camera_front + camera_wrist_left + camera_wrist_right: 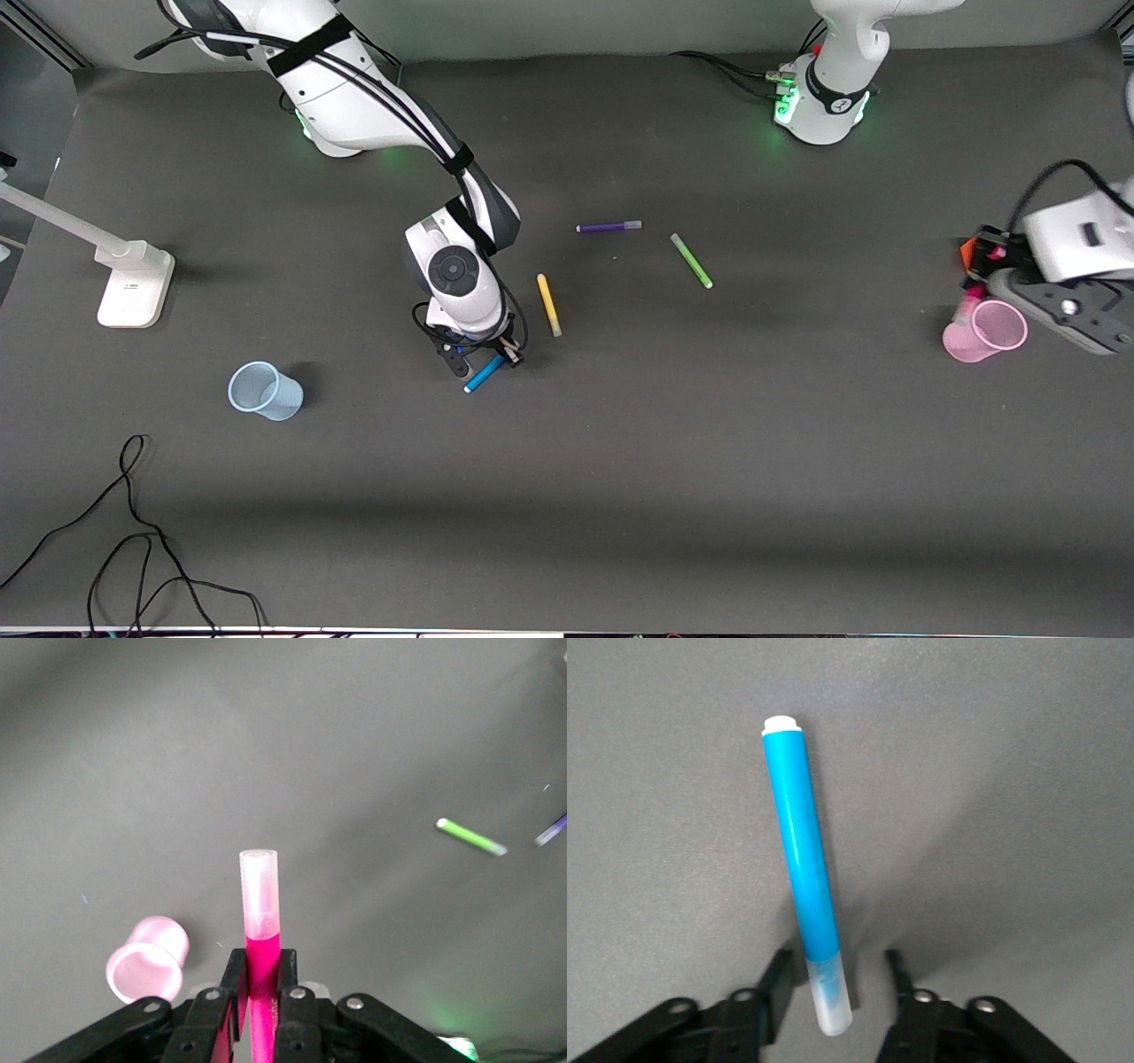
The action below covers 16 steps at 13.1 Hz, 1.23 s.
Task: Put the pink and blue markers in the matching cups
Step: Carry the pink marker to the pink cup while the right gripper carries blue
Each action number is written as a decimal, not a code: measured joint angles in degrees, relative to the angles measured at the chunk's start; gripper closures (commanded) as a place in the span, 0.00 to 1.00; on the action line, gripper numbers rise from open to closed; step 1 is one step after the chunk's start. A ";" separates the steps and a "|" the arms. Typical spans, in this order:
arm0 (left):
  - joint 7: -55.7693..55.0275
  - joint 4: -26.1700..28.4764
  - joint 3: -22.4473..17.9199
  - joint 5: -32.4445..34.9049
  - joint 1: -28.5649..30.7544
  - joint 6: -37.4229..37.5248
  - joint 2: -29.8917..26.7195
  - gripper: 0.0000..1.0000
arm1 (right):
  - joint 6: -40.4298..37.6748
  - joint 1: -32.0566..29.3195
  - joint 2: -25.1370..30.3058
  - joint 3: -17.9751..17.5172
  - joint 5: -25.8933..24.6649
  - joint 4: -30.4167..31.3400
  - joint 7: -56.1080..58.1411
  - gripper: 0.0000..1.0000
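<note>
We saw a dark grey table [620, 496] covered by a matte sheet, a pale grey wall [567, 27] along its upper edge, a white stand [133, 283] toward the right arm's end, and loose black cables [133, 549] nearest the front camera.

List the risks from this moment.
1. The right gripper has its fingers down around the blue marker's pale cap end but not yet clamped; gripped that far off-centre, the marker may pivot or slip on lifting.
2. The left gripper is shut on the pink marker, held over the pink cup. That cup stands upright; a drop may miss or tip it.
</note>
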<state>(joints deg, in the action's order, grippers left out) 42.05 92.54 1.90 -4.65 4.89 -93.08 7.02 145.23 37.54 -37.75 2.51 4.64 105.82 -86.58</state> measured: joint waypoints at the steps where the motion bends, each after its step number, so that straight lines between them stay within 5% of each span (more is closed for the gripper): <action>1: 6.64 3.37 -0.09 -2.20 3.15 -3.28 -0.59 1.00 | -0.08 0.01 0.04 0.00 0.00 -0.15 0.01 0.76; 4: 28.49 12.17 -0.24 -11.61 11.38 -10.14 -2.34 1.00 | -0.06 0.02 0.05 0.01 -0.05 -0.24 0.04 0.89; 10: 62.09 22.32 -0.30 -27.15 24.94 -11.30 -0.51 1.00 | -0.74 0.03 0.45 0.41 -0.11 -1.20 1.12 0.91; 16: 86.16 23.07 -0.23 -37.23 32.50 -11.38 12.40 1.00 | -24.19 -0.08 10.66 4.19 -0.12 -8.53 10.07 0.91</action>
<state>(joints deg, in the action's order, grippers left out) 128.22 115.61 1.67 -41.88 37.39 -104.45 19.41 121.05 37.46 -27.08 6.71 4.51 97.29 -76.51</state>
